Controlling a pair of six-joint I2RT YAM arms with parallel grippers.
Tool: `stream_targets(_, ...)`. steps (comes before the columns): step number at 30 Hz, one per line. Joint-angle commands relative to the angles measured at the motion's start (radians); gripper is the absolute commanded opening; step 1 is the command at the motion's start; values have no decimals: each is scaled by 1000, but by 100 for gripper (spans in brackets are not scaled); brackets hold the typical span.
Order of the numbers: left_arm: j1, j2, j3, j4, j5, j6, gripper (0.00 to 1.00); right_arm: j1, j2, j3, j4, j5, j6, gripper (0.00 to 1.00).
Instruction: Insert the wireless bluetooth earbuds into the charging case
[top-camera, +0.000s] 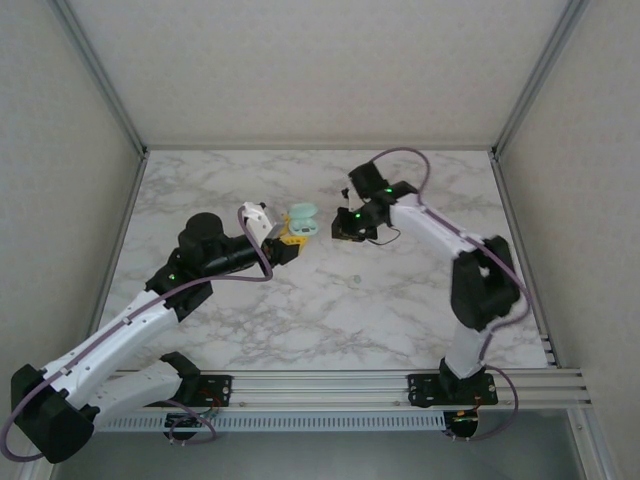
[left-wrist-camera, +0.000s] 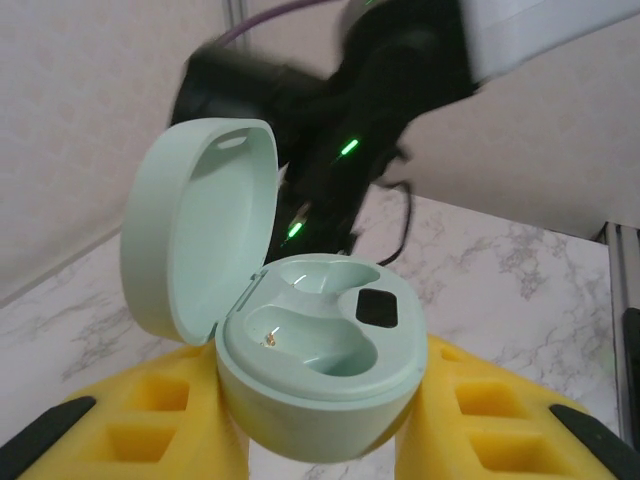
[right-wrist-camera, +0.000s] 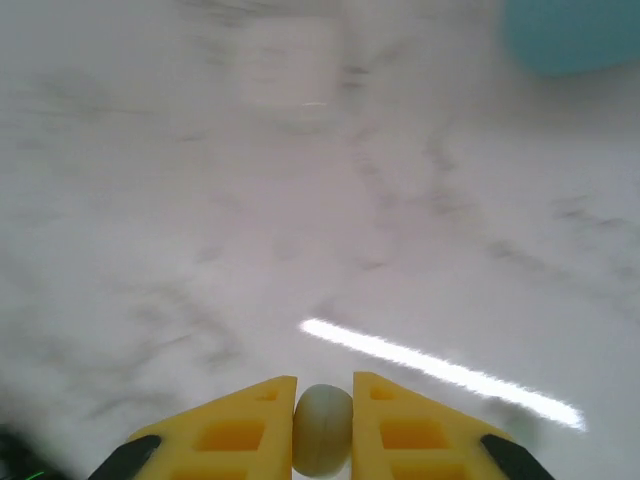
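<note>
**While my right pincer (right-wrist-camera: 323, 395) clamps one earbud (right-wrist-camera: 322, 432), the charging case (left-wrist-camera: 320, 370) stands open**

Where my yellow fingertips (right-wrist-camera: 265, 410) meet, the whitish earbud sits pinched between them, over the blurred marble counter (top-camera: 330, 310). The mint-green charging case is clenched from both sides in my left pincer (left-wrist-camera: 325, 420), with its lid (left-wrist-camera: 195, 240) tipped back and two wells (left-wrist-camera: 300, 335) showing. From overhead, both pincers are near each other at mid-counter.

The case (left-wrist-camera: 322, 405) is smooth mint plastic with a soft shine. The bud (right-wrist-camera: 322, 428) looks smooth, pale and dull. The yellow fingers (left-wrist-camera: 150, 425) are matt plastic. The table (right-wrist-camera: 300, 200) looks like shiny white marble.
</note>
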Motion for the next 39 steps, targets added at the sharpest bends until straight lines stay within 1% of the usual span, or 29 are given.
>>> stream_targets(1,15,-41,-11,31,-33,-14,18,-56,-124,-92,169,-374,98,18)
stream_targets(4,31,-59,-24,37,-46,-22,17,-83,-192,-158,305,-578,207,17)
stream_targets(7,48,-77,-35,38,-56,-24,17,-90,-238,-200,412,-700,297,17)
stream_targets(9,56,-84,-42,36,-54,-21,17,-92,-260,-208,458,-758,346,17)
stream_targets(14,59,-82,-54,42,-38,-25,17,-91,-301,-190,468,-808,379,17)
stream_targets(18,59,-73,-60,56,-33,-24,18,-92,-328,-187,489,-801,415,17)
stream_targets(21,59,-61,-60,56,-28,-16,18,-90,-345,-189,495,-772,439,18)
stream_targets(25,58,-37,-82,104,-19,-13,18,-85,-379,-192,483,-701,440,18)
stream_targets(30,51,-5,-116,205,-26,0,18,-53,-424,-179,442,-597,393,18)
stream_targets(35,34,44,-99,217,-28,21,18,-15,-438,-175,468,-543,428,18)
stream_targets(39,18,69,-93,234,-38,42,18,14,-455,-170,463,-482,418,18)
